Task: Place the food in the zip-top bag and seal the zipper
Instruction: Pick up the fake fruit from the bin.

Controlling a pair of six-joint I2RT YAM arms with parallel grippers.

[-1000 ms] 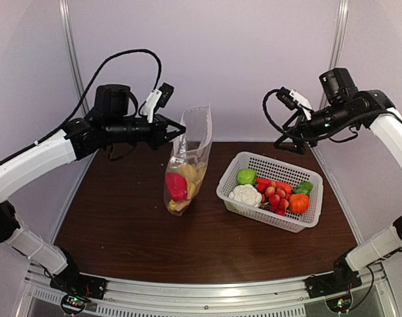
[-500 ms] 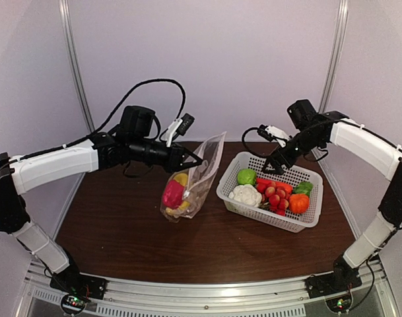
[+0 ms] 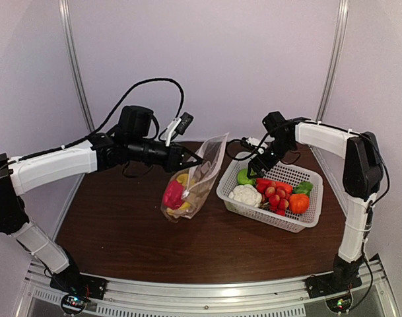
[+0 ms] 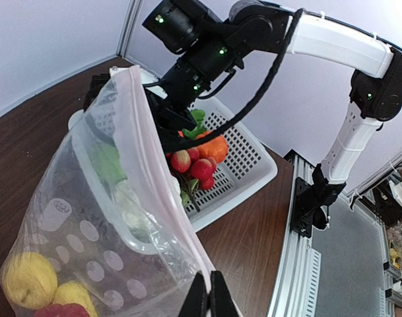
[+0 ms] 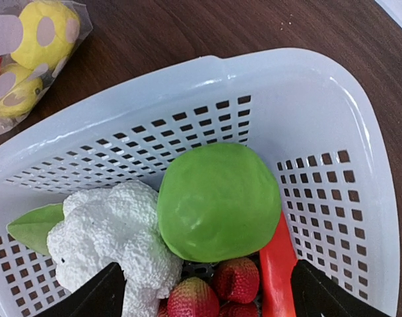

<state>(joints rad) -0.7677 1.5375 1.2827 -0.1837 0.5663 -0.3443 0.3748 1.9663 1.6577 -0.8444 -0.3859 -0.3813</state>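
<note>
Pale lilac walls close in a dark brown worktop (image 3: 121, 231). The arms are bolted at its near edge.

Left hand (image 3: 199, 160): clenched on the upper edge of the zip-top bag (image 3: 197, 178), the plastic pinched between the fingertips. The bag's bottom rests on the worktop and it leans toward the right, just beside the white mesh basket (image 3: 267, 212). Its mouth stands open and unsealed. The zipper (image 4: 138, 112) shows in the left wrist view as a pale strip running along the raised rim.

Bag contents: yellow pieces (image 4: 29, 281) low down and a red piece (image 3: 174, 193) against them. Faint white dots on the plastic blur anything else in there.

The basket sits right of centre on the worktop and holds the rest of the food:
- green lime (image 5: 217, 201) at the far left corner
- white cauliflower (image 5: 115, 231) touching the lime's near side
- red strawberries (image 3: 274, 197) heaped in the middle
- a red strip (image 5: 276, 264) beside the lime, probably pepper
- an orange piece (image 3: 298, 203) at the near right
- a green piece (image 3: 303, 187) behind the orange one

Right hand (image 3: 257, 168): released, jaws spread wide, low over the basket's far left corner. In the right wrist view its fingers (image 5: 111, 290) stand either side of the lime and cauliflower. Nothing is gripped. I cannot tell whether the tips touch the food.
</note>
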